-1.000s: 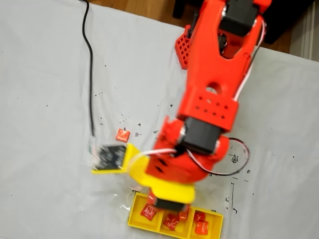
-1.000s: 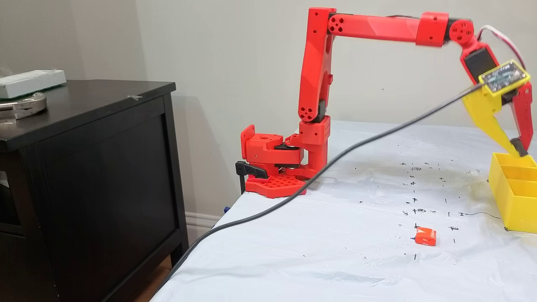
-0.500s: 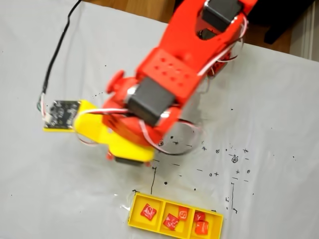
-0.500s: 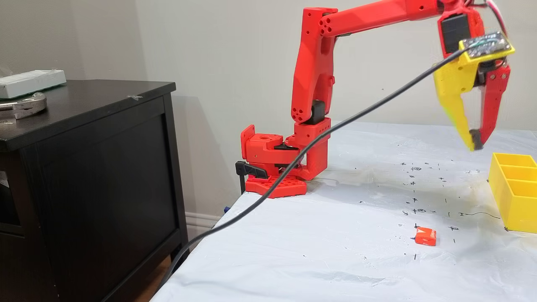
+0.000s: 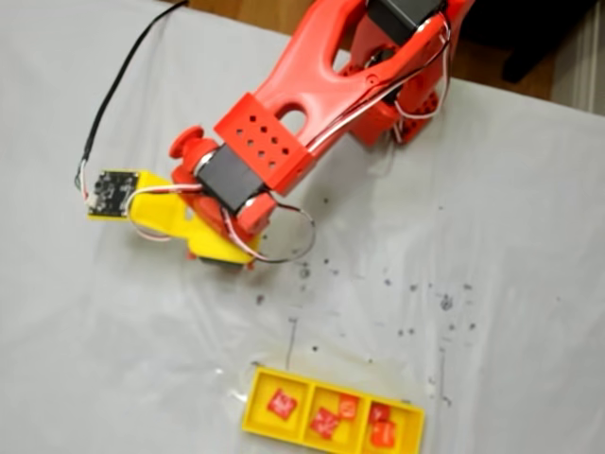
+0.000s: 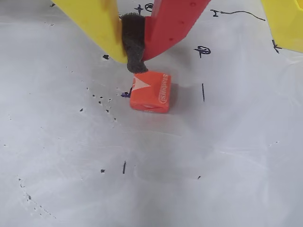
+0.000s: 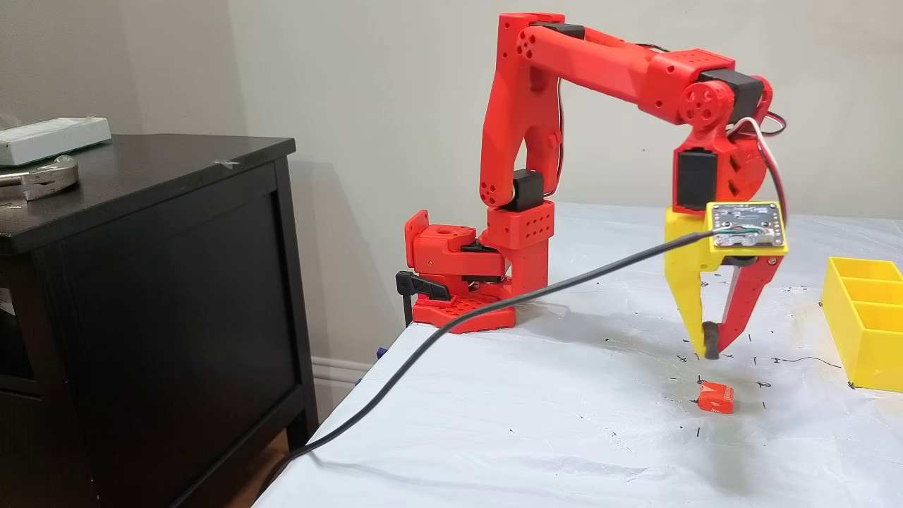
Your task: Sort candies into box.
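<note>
**One candy loose on the table, gripper hanging just over it**

The loose candy [image 6: 150, 91] is a small, squarish sweet in a red-orange wrapper, with a white triangle on one corner and faint white lettering along one edge. It lies flat on the white table cover [image 7: 536, 423] among little black ink marks, well apart from the box [image 7: 864, 321].

The gripper [image 7: 709, 348] points straight down, its tips above the sweet and not touching it. One finger is yellow, the other red, and they are drawn together with a dark pad [image 6: 133, 41] pinched between the tips and nothing else held. In the wrist view the sweet sits just below and slightly right of that pad.

The box is a long, shallow yellow tray with three square compartments. In a fixed view from above [image 5: 333, 416] it holds five more candies [image 5: 324, 422]: one in the left compartment, two in the middle and two in the right.
</note>
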`<action>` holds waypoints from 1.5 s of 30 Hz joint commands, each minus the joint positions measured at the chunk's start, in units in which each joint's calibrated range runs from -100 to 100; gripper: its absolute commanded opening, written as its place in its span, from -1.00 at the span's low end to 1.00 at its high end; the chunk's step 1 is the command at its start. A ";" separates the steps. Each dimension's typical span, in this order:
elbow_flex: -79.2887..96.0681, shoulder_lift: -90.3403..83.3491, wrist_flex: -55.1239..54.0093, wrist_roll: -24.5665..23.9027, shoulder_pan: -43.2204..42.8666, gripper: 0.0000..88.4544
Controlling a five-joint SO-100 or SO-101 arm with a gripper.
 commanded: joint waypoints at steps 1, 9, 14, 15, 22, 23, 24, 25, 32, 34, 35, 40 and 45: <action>3.76 -6.66 -4.22 2.34 1.52 -0.95; 3.30 -4.62 -4.54 2.83 2.51 -0.38; 3.49 -4.20 -5.12 3.37 2.60 -0.30; 3.58 -3.94 -5.36 3.42 2.51 -0.30; 3.21 -1.91 -6.92 3.22 1.52 -0.31; 2.94 -1.57 -6.92 3.22 1.43 -0.30; 2.76 -1.23 -7.00 3.17 1.34 -0.30; 2.76 -0.89 -7.08 3.22 1.25 -0.31; 1.67 1.99 -6.67 3.42 1.06 -0.31; 1.57 2.67 -6.67 3.47 1.06 -0.30; 1.39 3.01 -6.67 3.22 0.97 -0.30; 1.30 4.54 -7.16 2.74 0.34 -0.34; 1.76 6.15 -7.90 2.00 -0.38 -0.35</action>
